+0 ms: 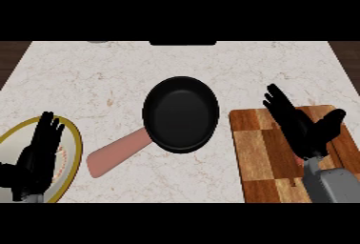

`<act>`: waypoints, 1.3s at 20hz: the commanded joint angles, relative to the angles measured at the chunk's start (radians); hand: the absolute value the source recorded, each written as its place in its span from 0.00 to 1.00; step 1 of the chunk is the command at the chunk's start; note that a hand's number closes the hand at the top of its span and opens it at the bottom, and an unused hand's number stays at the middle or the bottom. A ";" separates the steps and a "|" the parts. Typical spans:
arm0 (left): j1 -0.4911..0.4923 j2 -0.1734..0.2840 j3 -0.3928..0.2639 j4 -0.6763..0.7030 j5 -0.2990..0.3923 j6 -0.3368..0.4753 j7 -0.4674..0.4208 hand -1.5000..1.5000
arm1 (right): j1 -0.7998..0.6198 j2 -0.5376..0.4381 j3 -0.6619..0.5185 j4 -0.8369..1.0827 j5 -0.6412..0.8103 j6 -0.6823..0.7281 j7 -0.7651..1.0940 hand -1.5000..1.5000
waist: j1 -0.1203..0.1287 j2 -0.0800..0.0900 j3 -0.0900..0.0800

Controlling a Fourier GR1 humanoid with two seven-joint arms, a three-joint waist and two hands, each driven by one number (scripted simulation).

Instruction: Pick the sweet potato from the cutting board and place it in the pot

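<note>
Pale marble counter (pixel 105 76) fills the frame, with a black pan (pixel 181 114) at its centre, its pink handle (pixel 116 153) pointing to the lower left. At lower right lies a wooden cutting board (pixel 264 157); the right hand (pixel 299 125) hovers over it, fingers spread wide, holding nothing. No sweet potato can be made out. At lower left the left hand (pixel 38 152) rests open over a gold-rimmed plate (pixel 70 157).
</note>
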 commanded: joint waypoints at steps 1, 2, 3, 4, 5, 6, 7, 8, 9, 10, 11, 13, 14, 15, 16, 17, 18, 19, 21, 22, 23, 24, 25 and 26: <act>-0.028 0.023 0.006 -0.074 -0.046 0.036 0.079 0.50 | 0.028 -0.047 -0.084 0.040 -0.001 0.074 -0.080 1.00 | 0.000 -0.009 0.000; -0.060 -0.001 -0.025 -0.055 -0.054 0.035 0.042 0.50 | -0.041 -0.118 -0.168 0.103 -0.035 0.119 -0.136 1.00 | 0.000 -0.006 0.001; -0.094 0.041 0.016 -0.088 -0.044 0.041 0.063 0.50 | -0.044 -0.141 -0.209 0.135 -0.039 0.138 -0.206 1.00 | 0.002 -0.005 0.003; -0.175 0.053 0.013 -0.055 -0.062 0.050 0.082 0.50 | -0.070 -0.194 -0.249 0.173 -0.051 0.194 -0.251 1.00 | -0.015 0.005 0.006; -0.192 0.056 0.023 -0.080 -0.058 0.068 0.102 0.50 | -0.074 -0.227 -0.303 0.189 -0.060 0.198 -0.296 1.00 | -0.019 0.004 0.008; -0.200 0.086 0.030 -0.088 -0.066 0.047 0.092 0.50 | -0.101 -0.262 -0.345 0.223 -0.057 0.204 -0.335 1.00 | -0.009 0.007 0.010; -0.139 0.049 -0.002 -0.067 -0.054 0.029 0.073 0.50 | -0.068 -0.441 -0.150 0.104 0.269 0.169 -0.285 1.00 | -0.018 0.001 -0.019; -0.174 0.048 -0.013 -0.077 -0.060 0.036 0.095 0.50 | -0.040 -0.410 -0.215 0.223 0.279 0.099 -0.364 1.00 | -0.011 0.021 0.006; -0.212 0.062 -0.011 -0.068 -0.069 0.036 0.114 0.50 | -0.034 -0.346 -0.310 0.343 0.185 0.094 -0.469 0.00 | -0.007 0.019 0.010; -0.221 0.088 -0.005 -0.104 -0.049 0.025 0.173 0.50 | -0.010 -0.314 -0.336 0.390 0.159 0.111 -0.577 0.00 | 0.003 0.009 0.010; -0.235 0.074 -0.003 -0.085 -0.049 0.025 0.160 0.50 | -0.005 -0.319 -0.371 0.425 0.131 0.149 -0.659 0.00 | -0.003 0.006 0.008; -0.235 0.065 -0.020 -0.092 -0.062 0.037 0.183 0.50 | -0.011 -0.307 -0.382 0.515 0.133 0.213 -0.820 0.00 | 0.012 0.004 0.006; -0.264 0.070 -0.019 -0.107 -0.061 0.043 0.213 0.50 | -0.021 -0.321 -0.392 0.560 0.136 0.243 -0.876 0.00 | 0.015 0.004 0.007; -0.301 0.093 -0.011 -0.103 -0.073 0.059 0.257 0.50 | -0.050 -0.344 -0.393 0.580 0.142 0.280 -0.910 0.00 | 0.015 0.003 0.006; -0.284 0.060 -0.041 -0.114 -0.078 0.057 0.254 0.50 | -0.058 -0.359 -0.398 0.626 0.157 0.306 -0.955 0.00 | 0.014 -0.001 0.004; -0.262 0.070 -0.006 -0.060 -0.062 0.010 0.199 0.50 | -0.031 -0.411 -0.415 0.656 0.157 0.366 -0.994 0.00 | 0.008 -0.002 0.002; -0.239 0.056 -0.003 -0.074 -0.068 0.015 0.186 0.50 | -0.057 -0.411 -0.393 0.691 0.199 0.368 -1.027 0.00 | 0.014 -0.003 0.001; -0.294 0.060 -0.003 -0.059 -0.090 0.025 0.216 0.50 | -0.087 -0.442 -0.395 0.721 0.210 0.395 -1.015 0.00 | 0.010 -0.004 0.001; -0.236 0.038 -0.029 -0.090 -0.100 0.032 0.196 0.50 | -0.133 -0.513 -0.346 0.681 0.247 0.435 -0.893 0.00 | 0.017 -0.005 0.000; -0.216 0.054 -0.020 -0.126 -0.095 0.035 0.221 0.50 | -0.079 -0.540 -0.328 0.659 0.257 0.484 -0.893 0.00 | 0.013 -0.008 0.000; -0.230 0.034 -0.013 -0.069 -0.091 0.016 0.168 0.50 | -0.117 -0.514 -0.269 0.613 0.305 0.448 -0.843 0.00 | 0.014 -0.006 -0.002; -0.244 0.029 -0.035 -0.125 -0.097 0.046 0.222 0.50 | -0.107 -0.553 -0.240 0.606 0.333 0.484 -0.828 0.00 | 0.017 -0.008 -0.001; -0.239 0.064 -0.019 -0.142 -0.101 0.040 0.243 0.50 | -0.100 -0.530 -0.200 0.543 0.354 0.465 -0.769 0.00 | 0.014 -0.012 -0.002; -0.242 0.045 -0.036 -0.144 -0.112 0.062 0.260 0.50 | -0.110 -0.590 -0.197 0.539 0.360 0.519 -0.752 0.00 | 0.010 -0.012 -0.002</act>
